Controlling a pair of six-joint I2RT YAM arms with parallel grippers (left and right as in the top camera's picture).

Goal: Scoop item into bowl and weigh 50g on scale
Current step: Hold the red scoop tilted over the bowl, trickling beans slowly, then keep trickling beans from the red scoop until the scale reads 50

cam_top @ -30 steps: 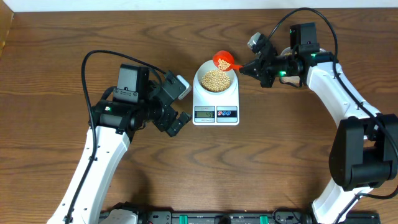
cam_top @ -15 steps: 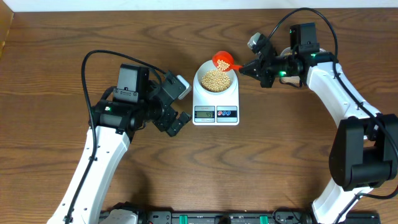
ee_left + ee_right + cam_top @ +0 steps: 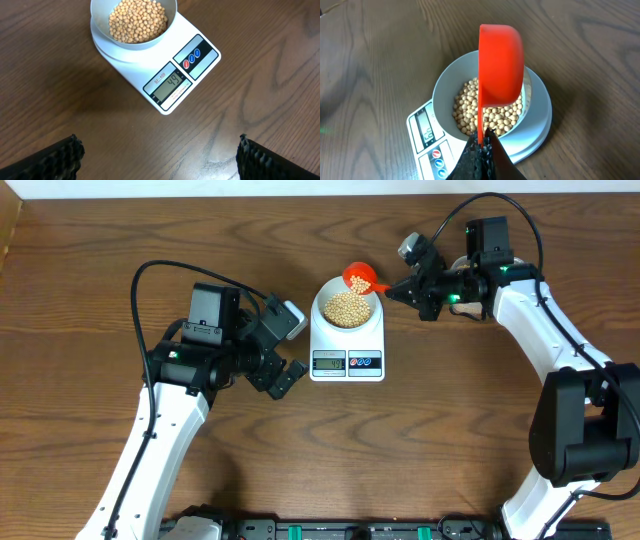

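Observation:
The pale bowl (image 3: pixel 347 307) sits on the white scale (image 3: pixel 347 361), filled with tan beans (image 3: pixel 346 307). In the left wrist view the bowl (image 3: pixel 102 33) of beans (image 3: pixel 137 20) rests on the scale (image 3: pixel 197 62), whose display (image 3: pixel 171 84) is lit. My right gripper (image 3: pixel 397 290) is shut on the thin handle of an orange scoop (image 3: pixel 358 277) held tilted on its side over the bowl's far rim. The right wrist view shows the scoop (image 3: pixel 501 65) above the beans (image 3: pixel 492 115), gripper (image 3: pixel 481 147) pinching its handle. My left gripper (image 3: pixel 290 350) stands open left of the scale, its fingers (image 3: pixel 60 157) holding nothing.
Brown wooden table (image 3: pixel 90 290) all around. Black cables (image 3: pixel 160 270) loop above the left arm, and another cable arcs over the right arm (image 3: pixel 530 310).

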